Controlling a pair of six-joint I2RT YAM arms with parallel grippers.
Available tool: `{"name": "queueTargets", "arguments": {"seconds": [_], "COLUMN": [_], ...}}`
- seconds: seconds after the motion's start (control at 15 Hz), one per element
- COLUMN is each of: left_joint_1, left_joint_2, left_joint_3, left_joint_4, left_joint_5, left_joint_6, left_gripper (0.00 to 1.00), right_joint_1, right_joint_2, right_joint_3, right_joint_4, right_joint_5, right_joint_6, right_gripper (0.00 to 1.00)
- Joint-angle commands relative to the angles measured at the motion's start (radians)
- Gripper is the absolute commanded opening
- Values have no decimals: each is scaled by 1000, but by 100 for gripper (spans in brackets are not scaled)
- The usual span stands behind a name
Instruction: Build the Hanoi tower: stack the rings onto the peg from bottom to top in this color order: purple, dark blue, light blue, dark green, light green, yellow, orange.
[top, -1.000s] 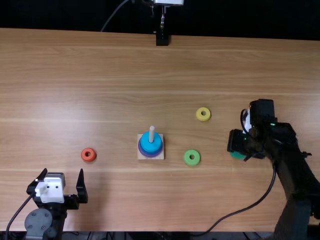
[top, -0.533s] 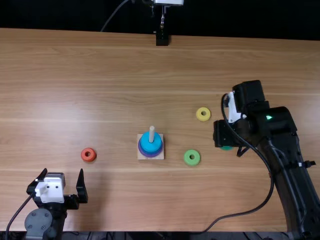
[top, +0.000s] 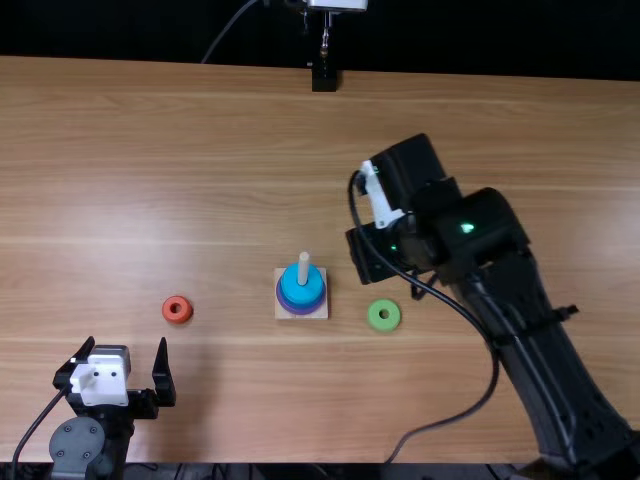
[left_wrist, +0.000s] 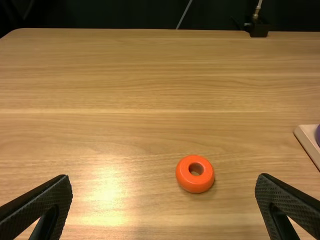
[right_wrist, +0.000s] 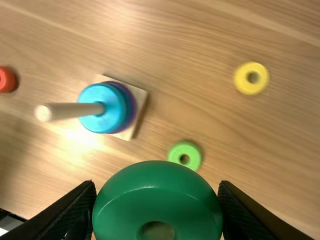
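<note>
Dark green ring (right_wrist: 157, 190), fourth of seven: clasped by right fingers (right_wrist: 70, 212) near peg (top: 303, 268), where light blue ring (top: 303, 294) is uppermost. Stacking judged in hand; hole to be centred over peg before lowering. Left fingers (left_wrist: 42, 202): parted, empty

Has a base (top: 321, 313) near the middle of the tabletop (top: 150, 150), with stacked rings (top: 291, 287) around its peg (top: 303, 265). Has a left-hand ring (top: 177, 310) well apart — slightly nearer the front edge — and a right-hand ring (top: 384, 315) closer by. Has a rear ring (right_wrist: 251, 78) behind that last one, and a raised ring (right_wrist: 157, 200) in the right claw (top: 375, 255).
</note>
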Motion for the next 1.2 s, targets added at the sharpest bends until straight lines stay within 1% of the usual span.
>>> {"name": "queueTargets", "arguments": {"seconds": [0.0, 0.13, 0.53, 0.73, 1.13], "left_joint_1": [1, 1, 1, -1, -1], "left_joint_2": [-11, -11, -11, -11, -11], "left_joint_3": [-112, -112, -112, -112, -112], "left_joint_4": [-80, -80, -80, -80, -80], "left_joint_5": [6, 6, 6, 6, 6], "left_joint_6": [3, 3, 3, 3, 3], "left_gripper": [100, 100, 100, 100, 100], "right_joint_1": [31, 54, 143, 172, 177], "right_joint_2": [49, 106, 187, 203, 249], "right_joint_3": [67, 115, 215, 221, 221], "right_joint_4": [1, 1, -1, 3, 7], "right_joint_5": [-5, -5, -3, -3, -3], "right_joint_6": [-5, -5, -1, 1, 5], "right_gripper": [0, 0, 0, 0, 0]}}
